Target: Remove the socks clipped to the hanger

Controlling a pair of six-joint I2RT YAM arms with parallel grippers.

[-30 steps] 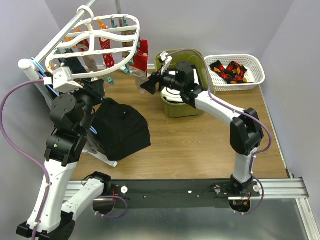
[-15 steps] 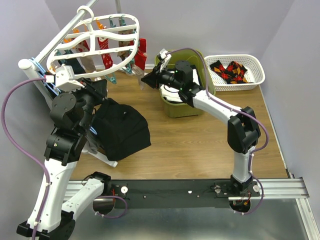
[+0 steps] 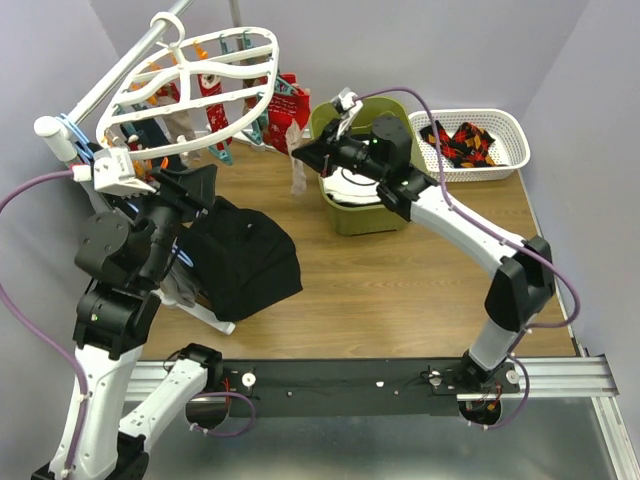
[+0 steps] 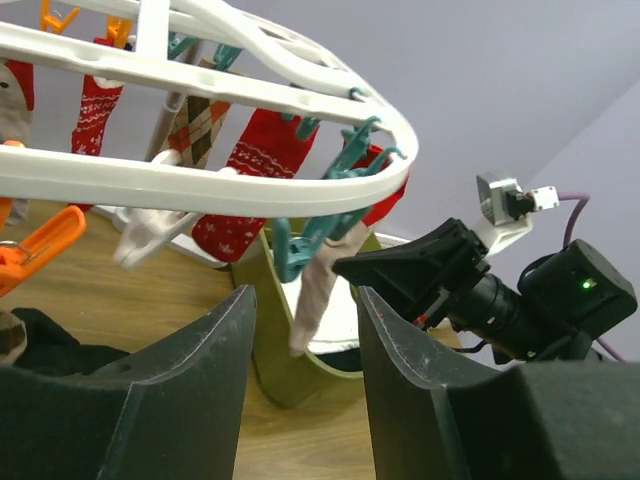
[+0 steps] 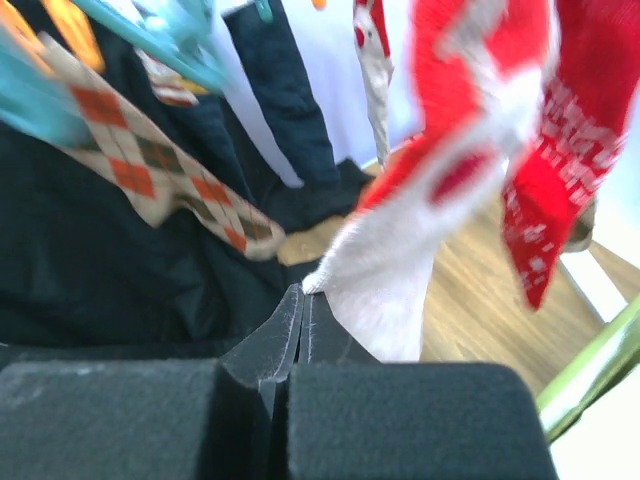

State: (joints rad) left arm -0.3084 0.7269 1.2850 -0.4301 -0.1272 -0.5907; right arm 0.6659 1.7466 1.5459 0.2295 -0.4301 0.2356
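Now right gripper pinches beige sock edge below hanger; clip resistance may slip it. Left gripper wide, empty.

Top camera looks down from behind; both wrist cameras, close-up, share the clipped socks.

The hanger is glossy white plastic, the socks knitted cloth, the table matt wood.
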